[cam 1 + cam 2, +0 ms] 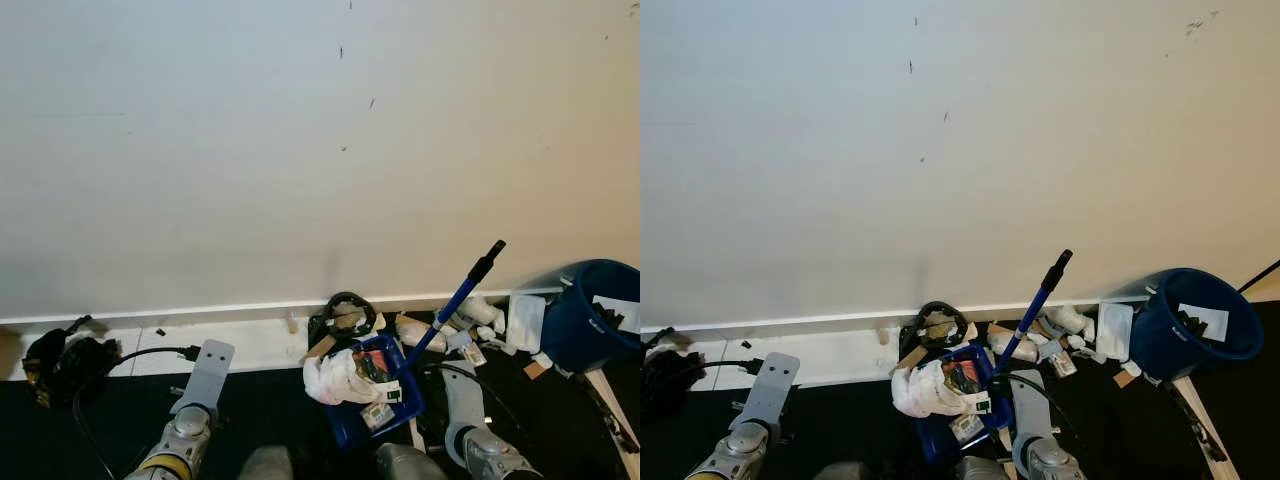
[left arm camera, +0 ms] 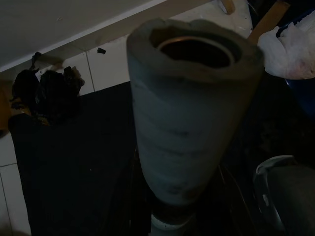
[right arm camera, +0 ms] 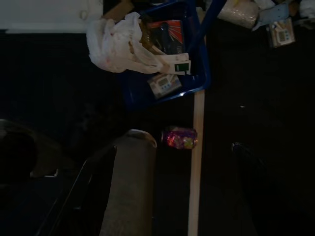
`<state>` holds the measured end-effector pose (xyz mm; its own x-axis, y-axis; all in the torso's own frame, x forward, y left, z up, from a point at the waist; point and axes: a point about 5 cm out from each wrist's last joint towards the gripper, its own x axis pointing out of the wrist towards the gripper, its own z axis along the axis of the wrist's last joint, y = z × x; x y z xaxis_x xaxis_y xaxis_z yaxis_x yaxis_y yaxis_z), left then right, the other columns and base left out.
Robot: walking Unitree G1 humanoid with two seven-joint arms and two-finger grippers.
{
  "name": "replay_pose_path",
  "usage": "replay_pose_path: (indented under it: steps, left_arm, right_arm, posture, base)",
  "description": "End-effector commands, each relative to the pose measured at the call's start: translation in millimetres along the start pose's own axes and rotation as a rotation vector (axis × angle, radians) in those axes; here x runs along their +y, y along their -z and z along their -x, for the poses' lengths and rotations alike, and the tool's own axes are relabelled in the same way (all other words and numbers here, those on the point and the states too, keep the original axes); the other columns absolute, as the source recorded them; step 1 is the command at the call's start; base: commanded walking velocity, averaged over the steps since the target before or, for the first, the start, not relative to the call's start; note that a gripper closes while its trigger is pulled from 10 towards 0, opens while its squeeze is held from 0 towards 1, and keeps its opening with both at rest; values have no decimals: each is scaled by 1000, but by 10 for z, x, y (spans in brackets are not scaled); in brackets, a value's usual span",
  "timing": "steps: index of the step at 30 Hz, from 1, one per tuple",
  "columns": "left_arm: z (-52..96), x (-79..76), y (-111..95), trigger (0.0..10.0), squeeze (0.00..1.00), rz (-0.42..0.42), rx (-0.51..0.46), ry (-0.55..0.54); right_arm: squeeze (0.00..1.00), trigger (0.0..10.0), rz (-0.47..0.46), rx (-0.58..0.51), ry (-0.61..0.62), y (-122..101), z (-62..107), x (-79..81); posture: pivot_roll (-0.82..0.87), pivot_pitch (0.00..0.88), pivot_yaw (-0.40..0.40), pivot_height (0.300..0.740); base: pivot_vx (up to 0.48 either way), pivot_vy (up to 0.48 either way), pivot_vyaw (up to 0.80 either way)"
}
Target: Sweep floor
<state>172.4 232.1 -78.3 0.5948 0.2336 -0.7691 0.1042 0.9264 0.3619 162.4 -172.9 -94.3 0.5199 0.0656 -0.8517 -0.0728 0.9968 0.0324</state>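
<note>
A blue dustpan (image 1: 375, 395) lies on the dark floor by the white baseboard, piled with a white bag (image 1: 335, 378) and paper scraps. Its blue handle (image 1: 455, 300) with a black grip slants up to the right. More litter (image 1: 470, 325) lies against the baseboard behind it. In the right wrist view the dustpan (image 3: 197, 81) is ahead of my grey leg (image 3: 130, 187), with a pale wooden stick (image 3: 197, 162) and a pink can (image 3: 179, 137) beside it. My left gripper (image 1: 207, 372) hangs over the dark floor left of the pan. My right gripper (image 1: 458, 395) is just right of the pan.
A blue bucket (image 1: 590, 315) with paper in it stands at the right. A second wooden stick (image 1: 1200, 420) lies below it. A black bundle (image 1: 60, 365) lies at the left by the baseboard. The plain wall (image 1: 300, 150) is close ahead.
</note>
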Motion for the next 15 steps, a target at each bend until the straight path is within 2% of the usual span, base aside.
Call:
replay_pose_path:
  steps: [1, 4, 7, 12, 15]
  left_arm:
    - [5, -39, 25, 10000, 0, 0, 17, 9]
    - [0, -26, 15, 10000, 0, 31, 22, -9]
    - [-2, -67, -15, 10000, 0, 0, 9, 21]
    - [-11, -37, -46, 10000, 0, 57, 5, 1]
    - [-10, -50, -59, 10000, 0, 72, -6, 11]
  right_arm:
    - [0, 10000, -4, -13, 16, -62, -2, -55]
    - [0, 10000, 30, 5, 14, -55, -1, -71]
    - [0, 10000, -20, -25, 29, -104, 0, -109]
    - [0, 10000, 20, -3, 13, -68, 2, -94]
    - [0, 10000, 14, -14, 11, -93, -1, -94]
  posture:
    - [149, 0, -73, 740]
    - [141, 0, -61, 740]
    - [143, 0, -64, 740]
    - [149, 0, -82, 740]
    - [153, 0, -87, 740]
  base:
    - [0, 0, 0]
    - [0, 0, 0]
    - [0, 0, 0]
    - [0, 0, 0]
    - [0, 0, 0]
